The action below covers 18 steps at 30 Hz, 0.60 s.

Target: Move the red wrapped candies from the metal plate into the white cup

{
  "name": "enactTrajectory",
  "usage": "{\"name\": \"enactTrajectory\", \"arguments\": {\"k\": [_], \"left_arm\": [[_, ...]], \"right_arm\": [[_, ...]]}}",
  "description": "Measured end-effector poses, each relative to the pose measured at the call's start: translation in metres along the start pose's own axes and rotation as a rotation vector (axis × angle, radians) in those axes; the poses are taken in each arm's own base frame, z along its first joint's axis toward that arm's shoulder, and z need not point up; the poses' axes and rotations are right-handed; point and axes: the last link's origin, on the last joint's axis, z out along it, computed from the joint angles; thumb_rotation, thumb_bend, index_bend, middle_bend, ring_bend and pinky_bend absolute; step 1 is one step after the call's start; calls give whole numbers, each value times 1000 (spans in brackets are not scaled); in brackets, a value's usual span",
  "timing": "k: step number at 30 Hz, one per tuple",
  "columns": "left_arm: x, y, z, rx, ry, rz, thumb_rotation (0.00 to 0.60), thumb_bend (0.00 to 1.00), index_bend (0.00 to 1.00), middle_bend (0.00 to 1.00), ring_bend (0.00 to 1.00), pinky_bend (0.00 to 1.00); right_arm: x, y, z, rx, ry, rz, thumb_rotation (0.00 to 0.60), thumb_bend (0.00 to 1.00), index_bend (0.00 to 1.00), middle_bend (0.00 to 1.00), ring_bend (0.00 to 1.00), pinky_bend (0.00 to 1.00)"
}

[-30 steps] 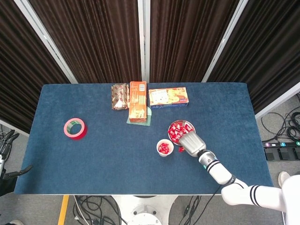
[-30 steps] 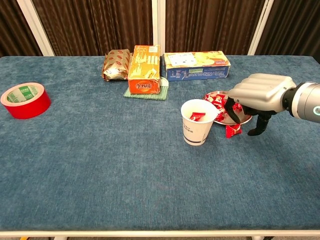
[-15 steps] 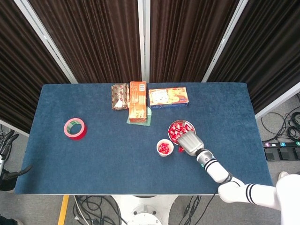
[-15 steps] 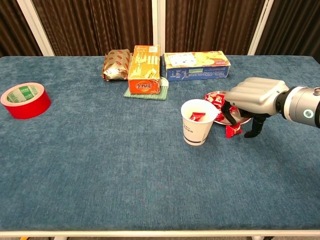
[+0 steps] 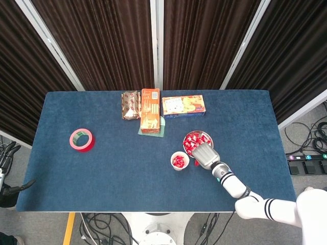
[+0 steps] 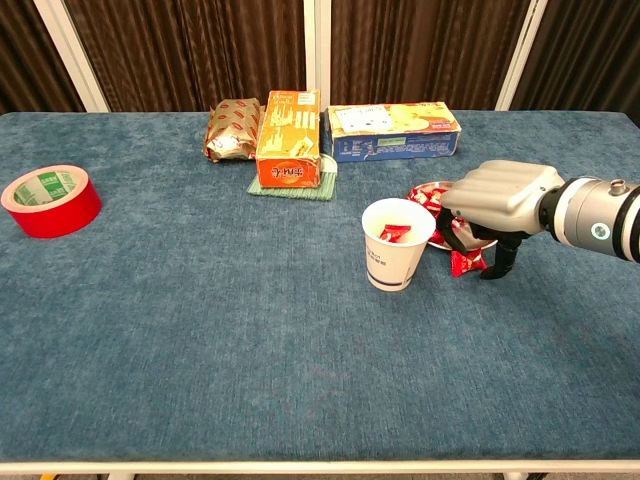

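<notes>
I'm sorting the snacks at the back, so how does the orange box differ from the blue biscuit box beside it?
The orange box lies flat, its narrow end toward the robot; the blue biscuit box lies long and low. The orange box rests on a green mat, while the blue biscuit box sits straight on the table. The blue one reaches further toward the robot's right. Both are printed cardboard snack boxes in the back row.

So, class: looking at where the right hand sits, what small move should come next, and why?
Probably close the fingers on a candy. The right hand hangs over the near edge of the metal plate, fingers curled down among the red candies; whether it holds one yet is hidden.
</notes>
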Motion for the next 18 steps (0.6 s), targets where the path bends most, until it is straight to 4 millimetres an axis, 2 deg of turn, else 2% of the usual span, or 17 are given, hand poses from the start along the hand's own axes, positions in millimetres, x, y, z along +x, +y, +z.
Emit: {"name": "enactTrajectory", "arguments": {"k": [18], "left_arm": [[3, -1, 0, 1, 6, -4, 600, 138, 126, 75, 34, 111]], "right_arm": [[-1, -4, 5, -4, -15, -15, 600, 199, 587, 1000, 1000, 1000]]}}
